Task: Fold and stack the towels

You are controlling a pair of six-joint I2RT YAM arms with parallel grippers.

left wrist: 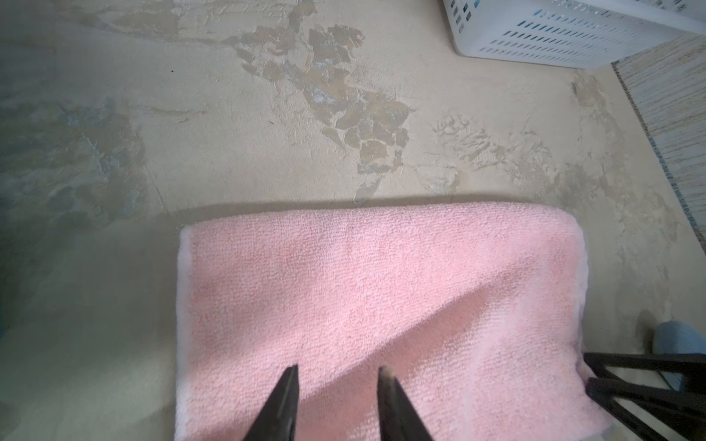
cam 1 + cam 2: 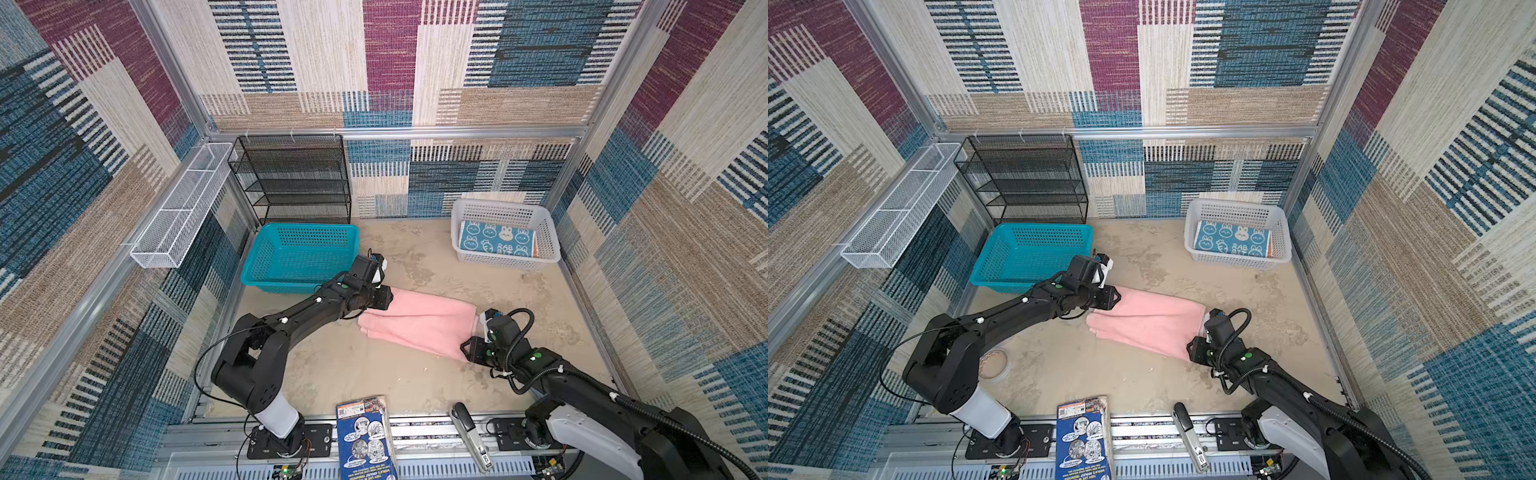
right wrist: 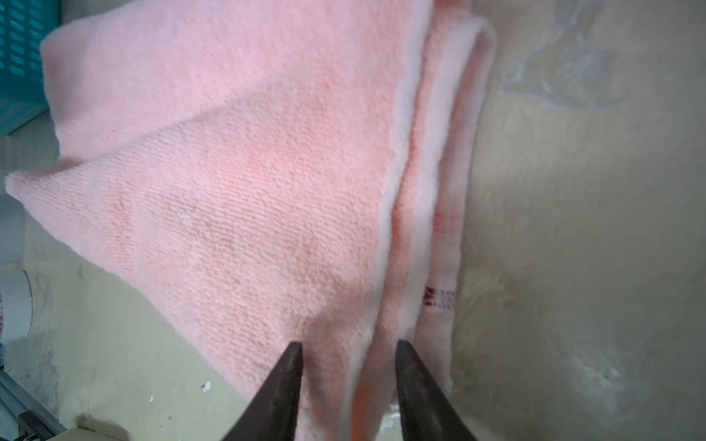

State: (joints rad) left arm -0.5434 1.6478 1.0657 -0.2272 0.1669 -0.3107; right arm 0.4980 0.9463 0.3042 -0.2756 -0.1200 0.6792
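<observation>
Across the middle of the table (image 2: 353,374), between my two arms, lies the pink towel (image 2: 419,322), folded. The white basket (image 2: 505,259) in the far right corner holds the folded blue towel (image 2: 494,241). My left gripper (image 1: 336,368) hovers open over the pink towel's far left end. My right gripper (image 3: 348,343) is open around its layered near right edge.

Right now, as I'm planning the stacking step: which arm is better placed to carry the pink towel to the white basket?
Probably right. The right gripper is at the end of the pink towel nearer the white basket, fingers straddling its layered edge. The left gripper is at the far end, by the teal basket.
</observation>
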